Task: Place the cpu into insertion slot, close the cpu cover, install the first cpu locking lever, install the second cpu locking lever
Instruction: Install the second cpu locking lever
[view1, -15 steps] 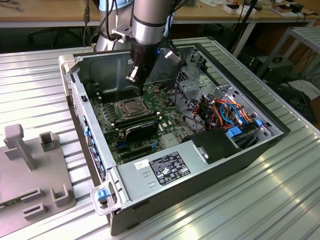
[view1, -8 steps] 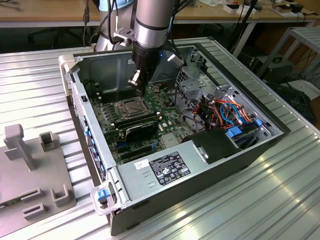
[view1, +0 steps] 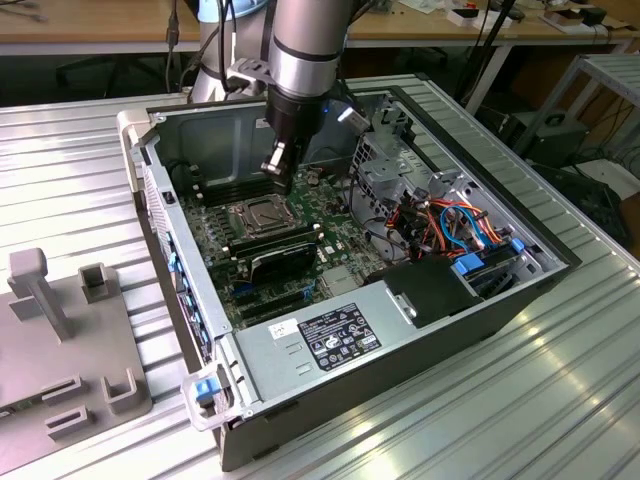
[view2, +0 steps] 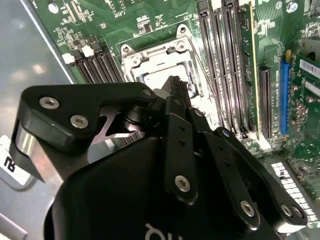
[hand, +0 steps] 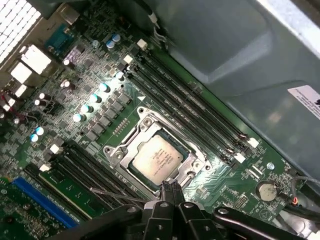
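The cpu (hand: 157, 159) sits in the insertion slot (hand: 131, 150), and the cpu cover (hand: 145, 121) looks shut over it. The hand (hand: 170, 189), fingers together and empty, hangs at the edge. Lever step, I think, needing a careful push.

Cpu (hand: 157, 159): flat square chip, dull silver top, lying level, seated in insertion slot (hand: 186, 148). Slot: square socket, black frame showing around chip, ringed by green circuit board, flanked by long black memory slots. Cpu cover (hand: 145, 121): thin silver frame plate, closed flat around chip, square cut-out exposing chip top.
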